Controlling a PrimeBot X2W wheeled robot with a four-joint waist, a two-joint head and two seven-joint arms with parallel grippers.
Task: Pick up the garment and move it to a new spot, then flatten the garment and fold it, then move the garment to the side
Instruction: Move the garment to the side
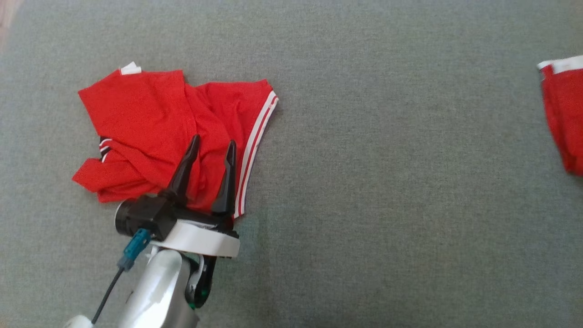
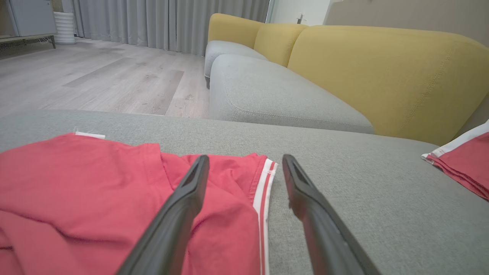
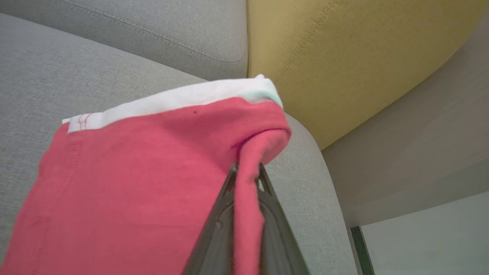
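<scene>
Grey sofa seat point(image 1: 387, 218) carries everything. Lower left of the head view, the left hand point(image 1: 214, 140) hovers, fingers spread, over a crumpled red garment point(image 1: 145, 114), neither flattened nor folded. At the right edge, a second red garment point(image 1: 565, 114) is pinched by the right hand point(image 3: 247, 170). Flattening, folding and setting aside appear undone for the crumpled one. Beyond rises a yellow backrest point(image 2: 382, 76).
</scene>
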